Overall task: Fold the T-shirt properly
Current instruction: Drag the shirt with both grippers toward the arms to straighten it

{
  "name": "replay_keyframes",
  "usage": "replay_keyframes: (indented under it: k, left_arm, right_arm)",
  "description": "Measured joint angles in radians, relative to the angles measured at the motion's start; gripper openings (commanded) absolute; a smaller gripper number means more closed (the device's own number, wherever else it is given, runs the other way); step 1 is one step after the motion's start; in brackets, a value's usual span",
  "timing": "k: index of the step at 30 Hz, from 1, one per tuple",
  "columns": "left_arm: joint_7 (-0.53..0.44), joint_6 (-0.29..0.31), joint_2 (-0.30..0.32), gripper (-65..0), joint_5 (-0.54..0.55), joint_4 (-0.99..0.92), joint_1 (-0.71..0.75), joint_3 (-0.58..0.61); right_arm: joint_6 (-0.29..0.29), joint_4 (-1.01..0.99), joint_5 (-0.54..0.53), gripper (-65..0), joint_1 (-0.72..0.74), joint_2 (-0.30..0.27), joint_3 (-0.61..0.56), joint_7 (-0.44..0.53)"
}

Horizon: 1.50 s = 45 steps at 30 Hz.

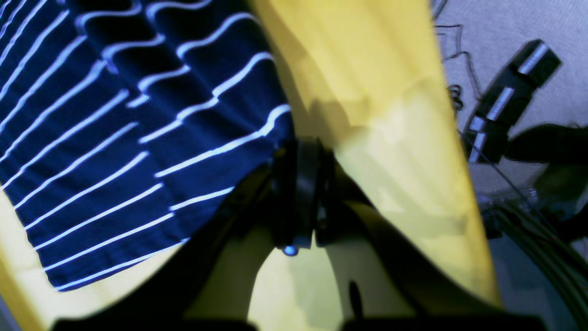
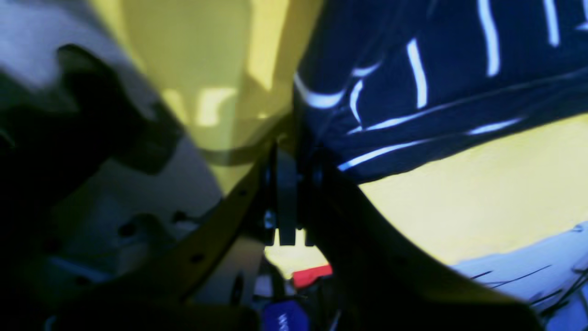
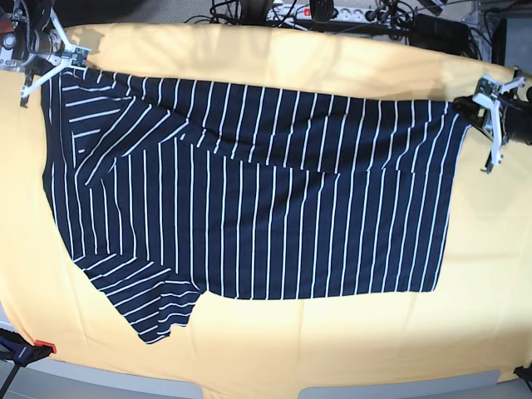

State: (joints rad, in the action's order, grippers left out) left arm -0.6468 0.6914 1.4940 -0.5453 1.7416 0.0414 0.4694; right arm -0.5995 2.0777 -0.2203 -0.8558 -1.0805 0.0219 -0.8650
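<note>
**Both pincers pinch the far corners of the striped shirt**

Pincers first: the left gripper (image 3: 480,106) sits at the far right of the base view, its jaws pressed together on the far right corner of the T-shirt (image 3: 249,199). The right gripper (image 3: 51,60) does the same at the far left corner — both wrist views show dark striped cloth caught between closed black fingers.

Largest of all is the yellow cloth (image 3: 332,349), which covers the table from edge to edge. Over it hangs the T-shirt, navy with thin white stripes, spread wide across the middle. Its far edge is folded over towards the near side in a long band, and one sleeve points out at the near left. Beyond the far edge of the cloth lies a tangle of cables (image 3: 249,10).
</note>
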Motion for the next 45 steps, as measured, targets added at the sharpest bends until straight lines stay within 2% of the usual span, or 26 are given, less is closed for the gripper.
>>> replay_keyframes:
  k: [6,9,15,16,29,30,31,33,34,35,37,40,45]
  left_arm:
    - [-0.008,0.0,0.002,-65.0,-0.095,0.0,0.111,0.001]
    - [-0.008,0.0,0.004,-65.0,-0.14,0.001,0.122,0.001]
    - [-0.008,0.001,0.005,-65.0,-0.14,0.001,0.122,0.001]
    - [-0.008,0.001,0.004,-65.0,-0.136,0.001,0.122,0.001]
    - [-0.011,0.002,0.005,-65.0,-0.106,0.001,0.122,0.001]
    - [-0.018,0.002,0.005,-62.5,-0.106,0.001,0.122,0.001]
    - [-0.032,0.002,0.005,-55.4,-0.106,0.001,0.122,0.001]
    - [-0.058,0.002,0.005,-38.0,-0.105,0.001,0.122,0.001]
    - [-0.062,0.002,0.005,-31.2,-0.105,0.001,0.122,0.001]
    - [-0.064,0.002,0.005,-27.8,-0.106,0.001,0.122,0.001]
    - [-0.068,0.002,0.005,-27.3,-0.105,0.001,0.122,0.001]
    - [-0.068,0.002,0.005,-27.3,-0.087,0.001,0.122,0.001]
    - [-0.068,0.002,0.005,-27.4,-0.083,0.001,0.111,0.001]
  right_arm:
    - [-0.067,0.0,-0.082,-65.0,-0.001,0.0,0.0,-0.053]
    - [-0.068,0.0,-0.096,-65.0,-0.004,-0.006,0.0,-0.064]
    - [-0.057,0.0,-0.103,-65.0,-0.071,-0.072,0.002,-0.083]
    - [-0.04,0.0,-0.104,-65.0,-0.078,-0.072,0.002,-0.082]
    - [-0.045,0.0,-0.121,-65.0,-0.113,-0.071,0.002,-0.101]
    - [-0.045,0.0,-0.121,-65.0,-0.113,-0.071,0.002,-0.101]
    - [-0.045,0.0,-0.121,-60.8,-0.113,-0.071,0.002,-0.101]
    - [-0.045,0.0,-0.126,-48.4,-0.113,-0.071,0.002,-0.103]
    - [-0.048,0.0,-0.128,-43.0,-0.113,-0.071,0.002,-0.112]
    - [-0.068,0.0,-0.128,-39.4,-0.114,-0.071,0.002,-0.122]
    - [-0.099,0.0,-0.129,-38.0,-0.114,-0.071,0.002,-0.122]
    - [-0.097,0.0,-0.186,-38.0,-0.114,-0.072,0.002,-0.123]
    - [-0.094,0.058,-0.267,-38.0,-0.113,-0.072,0.003,-0.2]
